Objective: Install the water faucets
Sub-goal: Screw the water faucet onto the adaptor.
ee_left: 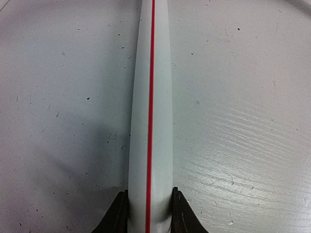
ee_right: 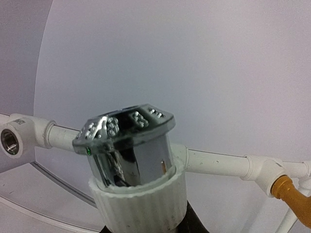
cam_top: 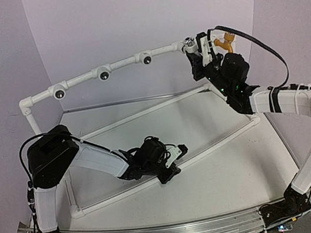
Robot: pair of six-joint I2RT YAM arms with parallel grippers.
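A white faucet (ee_right: 138, 194) with a ribbed collar and a chrome faceted top fills the right wrist view, and my right gripper (cam_top: 196, 51) is shut on it. Two dark fingers show, one at each side of the collar. The faucet (cam_top: 190, 43) sits at the right end of the top rail of the white pipe frame (cam_top: 123, 64); whether it is seated in a socket I cannot tell. The yellow-orange faucet (cam_top: 225, 42) stands on the frame just right of it, also at the right edge (ee_right: 291, 196) of the right wrist view. My left gripper (cam_top: 172, 160) is shut on a low diagonal pipe (ee_left: 150, 97) with a red stripe.
Three round dark sockets (cam_top: 103, 73) face forward along the top rail, and one open threaded socket (ee_right: 10, 141) shows at left in the right wrist view. The frame's lower pipes (cam_top: 209, 152) cross the white table. Walls close in behind and at both sides.
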